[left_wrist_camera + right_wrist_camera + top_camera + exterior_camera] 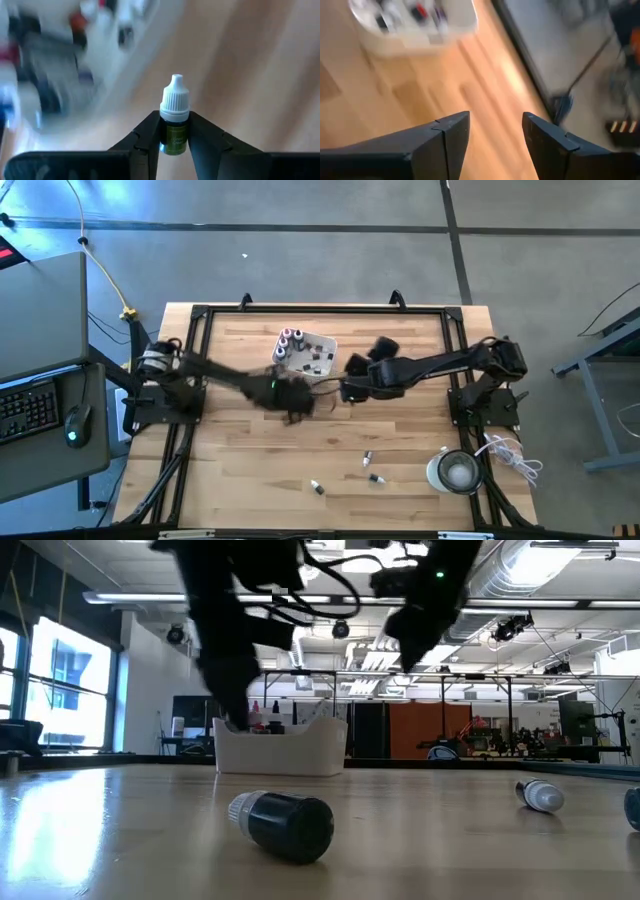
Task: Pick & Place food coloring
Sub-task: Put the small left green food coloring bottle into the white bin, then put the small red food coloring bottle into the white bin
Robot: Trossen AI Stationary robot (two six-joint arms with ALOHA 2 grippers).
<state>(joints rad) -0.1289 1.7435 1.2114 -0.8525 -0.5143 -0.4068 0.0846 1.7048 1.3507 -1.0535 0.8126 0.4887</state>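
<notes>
Bottle (pixel 174 120) sits pinched upright between the left gripper (pixel 174 142) fingers, white cap up, long axis along the fingers. White tray (pixel 322 345), already holding several bottles, lies just ahead and to one side of that gripper, so the left arm has the short move. Right gripper (pixel 495 137) is spread, holding nothing, hovering just beside the tray. Low view shows a dark bottle (pixel 283 822) lying on its side, well behind both grippers; high view shows three loose strays there.
</notes>
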